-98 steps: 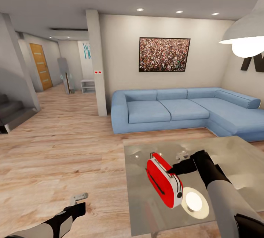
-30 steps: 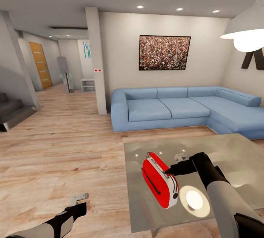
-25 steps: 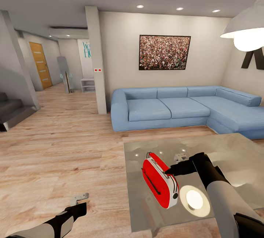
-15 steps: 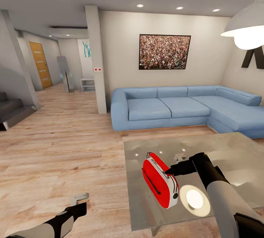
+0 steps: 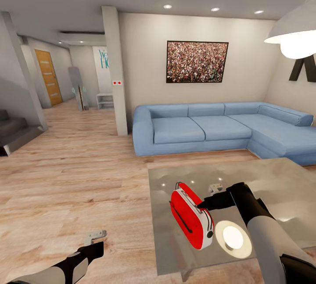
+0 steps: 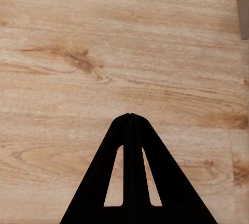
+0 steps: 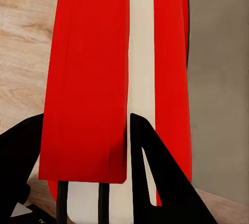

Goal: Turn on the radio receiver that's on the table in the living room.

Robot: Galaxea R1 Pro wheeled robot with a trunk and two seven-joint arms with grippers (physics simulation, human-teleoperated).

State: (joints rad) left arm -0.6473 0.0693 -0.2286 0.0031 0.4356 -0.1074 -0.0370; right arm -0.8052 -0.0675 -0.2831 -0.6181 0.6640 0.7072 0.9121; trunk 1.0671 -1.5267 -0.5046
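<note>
Here, radio receiver (image 5: pixel 192 218) tilted above table (image 5: pixel 281 183), long axis running away from the robot, gripped by right end effector (image 5: pixel 201 205), left end effector (image 6: pixel 130 116) closed

The radio receiver (image 5: pixel 192 217) is a small red rounded box with white edge trim and a thin dark strap along its side. It is held tilted above the table (image 5: pixel 281 183), near that table's front left corner. The table's glossy grey top mirrors the lamp just beside the radio.
</note>
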